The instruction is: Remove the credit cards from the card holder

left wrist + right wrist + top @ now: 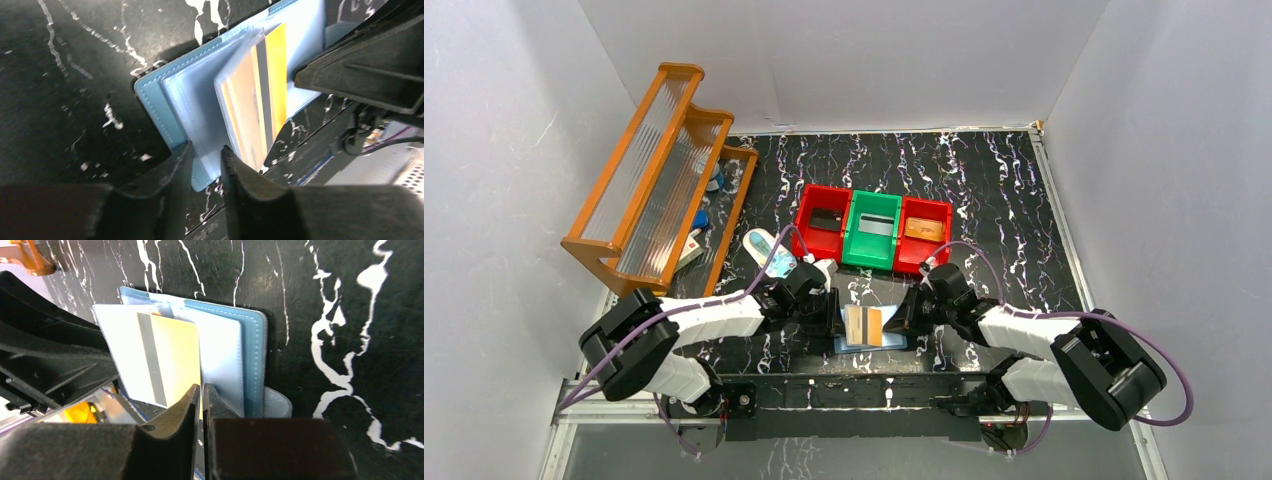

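Note:
The blue card holder point(864, 345) lies open near the table's front edge, between both grippers. A tan-orange credit card point(875, 324) with a grey stripe stands out of its pale pocket leaf point(117, 340). My right gripper point(903, 318) is at the holder's right side, its jaws point(201, 386) pressed almost together on the card's point(175, 350) edge. At the holder's left side, my left gripper point(836, 318) has its jaws point(206, 146) a narrow gap apart. They straddle a corner of the holder point(155, 95). The card point(277, 75) is tilted up in that view.
Behind the holder is a row of bins. The left red bin point(806, 215) holds a black card, the green bin point(856, 235) a grey one, and the right red bin point(945, 215) an orange one. A white-and-blue oval case point(769, 250) and a wooden rack point(659, 170) are at the left.

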Controlling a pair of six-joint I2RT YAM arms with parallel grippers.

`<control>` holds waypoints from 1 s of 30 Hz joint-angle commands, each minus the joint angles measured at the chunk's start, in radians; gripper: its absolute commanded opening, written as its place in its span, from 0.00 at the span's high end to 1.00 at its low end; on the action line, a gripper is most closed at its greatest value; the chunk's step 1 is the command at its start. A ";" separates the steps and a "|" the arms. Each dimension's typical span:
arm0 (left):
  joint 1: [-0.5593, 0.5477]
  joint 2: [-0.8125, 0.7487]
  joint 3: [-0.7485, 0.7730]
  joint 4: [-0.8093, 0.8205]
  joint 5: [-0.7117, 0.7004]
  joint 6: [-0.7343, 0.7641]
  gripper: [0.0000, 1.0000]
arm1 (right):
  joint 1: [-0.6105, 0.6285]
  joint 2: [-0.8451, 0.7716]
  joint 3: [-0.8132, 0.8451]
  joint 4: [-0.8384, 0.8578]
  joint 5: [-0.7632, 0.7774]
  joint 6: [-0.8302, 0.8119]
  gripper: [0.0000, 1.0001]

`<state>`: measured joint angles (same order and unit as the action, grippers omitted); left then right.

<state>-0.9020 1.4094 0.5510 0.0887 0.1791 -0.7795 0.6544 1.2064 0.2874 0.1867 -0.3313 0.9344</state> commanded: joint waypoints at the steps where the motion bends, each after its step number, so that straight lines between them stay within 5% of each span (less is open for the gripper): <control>1: -0.007 -0.093 0.023 -0.253 -0.098 0.044 0.66 | -0.005 0.017 -0.036 0.096 -0.003 0.073 0.86; 5: -0.007 -0.184 0.093 -0.317 -0.147 0.050 0.53 | -0.006 0.007 -0.040 0.083 0.023 0.077 0.87; 11: -0.007 -0.162 0.168 -0.343 -0.156 0.053 0.49 | -0.005 0.010 -0.033 0.104 -0.002 0.079 0.86; 20: -0.007 -0.049 0.122 -0.076 0.108 0.060 0.68 | -0.005 0.016 -0.045 0.162 -0.041 0.092 0.70; 30: -0.007 0.075 0.062 0.014 0.127 0.049 0.79 | -0.005 0.119 -0.067 0.283 -0.088 0.131 0.67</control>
<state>-0.9070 1.4639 0.6323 0.0662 0.2855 -0.7372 0.6544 1.2789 0.2371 0.3946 -0.3897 1.0527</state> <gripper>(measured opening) 0.229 0.337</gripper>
